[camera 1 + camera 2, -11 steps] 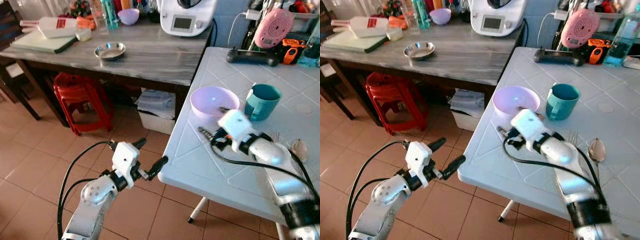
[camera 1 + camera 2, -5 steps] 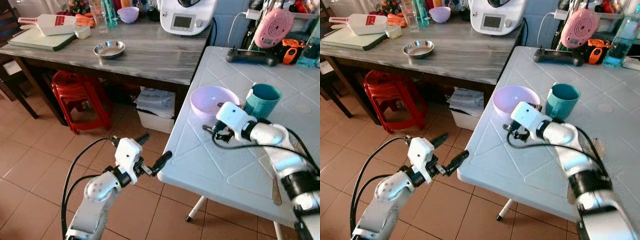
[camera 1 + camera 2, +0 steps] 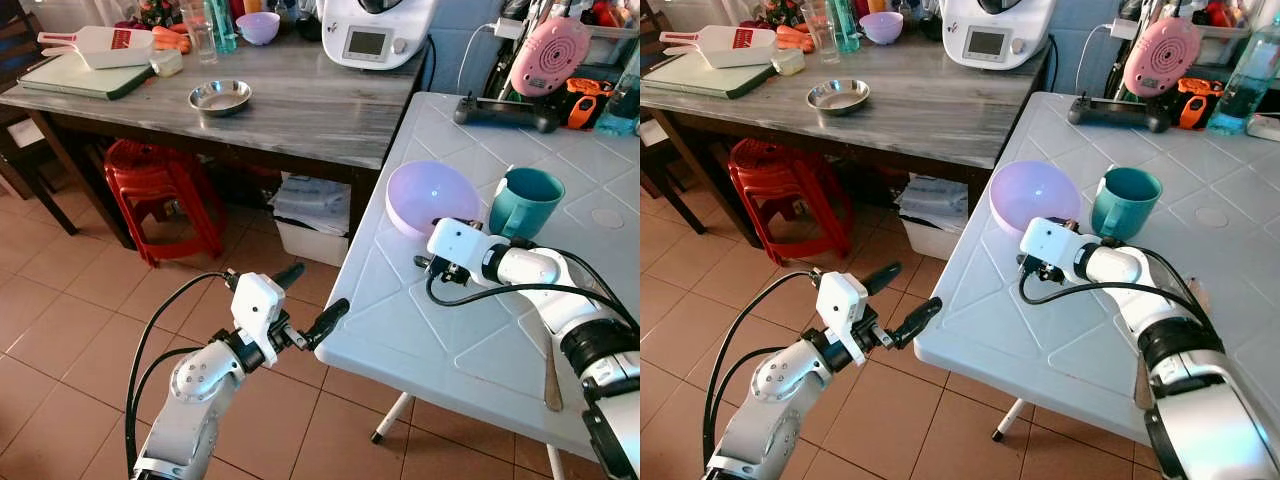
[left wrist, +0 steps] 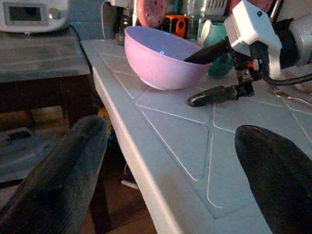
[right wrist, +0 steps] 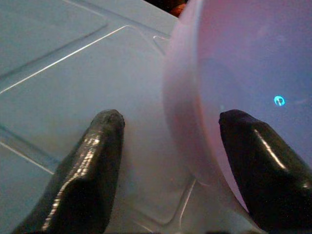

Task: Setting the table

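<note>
A pale purple bowl [image 3: 430, 192] stands near the left edge of the white plastic table [image 3: 400, 330], its inside turned toward me. My right gripper [image 3: 430, 255] is at the bowl's near side, open. In the left wrist view one finger [image 4: 204, 51] reaches over the rim into the bowl, while the other [image 4: 214, 92] lies low on the table outside it. A teal mug [image 3: 525, 200] stands just right of the bowl. A fork [image 4: 292, 95] lies under the right arm. Off the table's left edge, my left gripper [image 3: 315, 292] hangs open and empty over the floor.
A grey wooden table [image 3: 300, 110] at the back left holds a metal dish [image 3: 220, 97] and a white kitchen machine [image 3: 372, 30]. Under it are a red stool [image 3: 160, 190] and a white box [image 3: 310, 225]. A black controller [image 3: 500, 112] and a pink device [image 3: 545, 55] lie at the white table's far end.
My right gripper has dropped lower and reached forward to the bowl, its fingers now astride the rim. The bowl now shows more of its inside. The left arm has barely moved.
</note>
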Controlling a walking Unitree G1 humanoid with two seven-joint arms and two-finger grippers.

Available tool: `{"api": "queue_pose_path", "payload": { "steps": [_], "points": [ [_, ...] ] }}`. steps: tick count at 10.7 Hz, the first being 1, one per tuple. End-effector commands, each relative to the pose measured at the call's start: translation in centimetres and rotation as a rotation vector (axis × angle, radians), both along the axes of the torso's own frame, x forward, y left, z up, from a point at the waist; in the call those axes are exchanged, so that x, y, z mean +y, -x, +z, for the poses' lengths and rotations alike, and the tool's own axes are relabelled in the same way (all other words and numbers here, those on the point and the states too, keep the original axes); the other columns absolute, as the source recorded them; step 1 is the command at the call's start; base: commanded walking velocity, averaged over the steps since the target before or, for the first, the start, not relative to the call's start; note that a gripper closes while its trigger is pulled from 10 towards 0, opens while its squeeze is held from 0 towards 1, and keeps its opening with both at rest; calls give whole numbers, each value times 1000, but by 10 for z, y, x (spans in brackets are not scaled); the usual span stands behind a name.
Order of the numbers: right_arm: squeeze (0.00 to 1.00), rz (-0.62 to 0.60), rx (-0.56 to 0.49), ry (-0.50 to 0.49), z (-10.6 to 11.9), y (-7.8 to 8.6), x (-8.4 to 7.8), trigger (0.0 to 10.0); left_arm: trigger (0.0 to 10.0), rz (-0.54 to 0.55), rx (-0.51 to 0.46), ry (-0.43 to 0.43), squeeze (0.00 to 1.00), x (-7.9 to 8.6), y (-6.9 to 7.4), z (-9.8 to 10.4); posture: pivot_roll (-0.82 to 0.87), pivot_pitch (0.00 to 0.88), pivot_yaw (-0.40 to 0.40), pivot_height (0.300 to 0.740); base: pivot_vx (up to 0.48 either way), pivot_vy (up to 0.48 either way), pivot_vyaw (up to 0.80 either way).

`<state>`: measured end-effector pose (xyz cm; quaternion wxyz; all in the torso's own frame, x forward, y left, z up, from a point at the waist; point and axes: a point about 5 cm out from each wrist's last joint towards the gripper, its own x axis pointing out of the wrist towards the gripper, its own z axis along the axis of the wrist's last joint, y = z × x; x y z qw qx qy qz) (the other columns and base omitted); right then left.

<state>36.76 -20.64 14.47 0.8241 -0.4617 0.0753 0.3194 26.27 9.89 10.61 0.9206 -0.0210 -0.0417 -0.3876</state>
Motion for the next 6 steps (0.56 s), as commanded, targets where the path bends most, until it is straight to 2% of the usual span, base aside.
{"api": "queue_pose_path", "payload": {
  "steps": [1, 2, 6],
  "points": [
    [0, 1, 11, 40, -4, 0, -1, 0, 10000, -3, -4, -11, 0, 2, 2, 2, 92, 105, 39, 740, 0, 0, 0],
    [0, 1, -17, 78, -2, -1, -4, 0, 10000, 0, -1, -13, 0, 2, 2, 1, 93, 103, 41, 740, 0, 0, 0],
    [0, -4, -61, 119, -1, -1, -12, 0, 10000, -15, -8, -8, 0, 1, 1, 2, 89, 96, 47, 740, 0, 0, 0]
  ]
}}
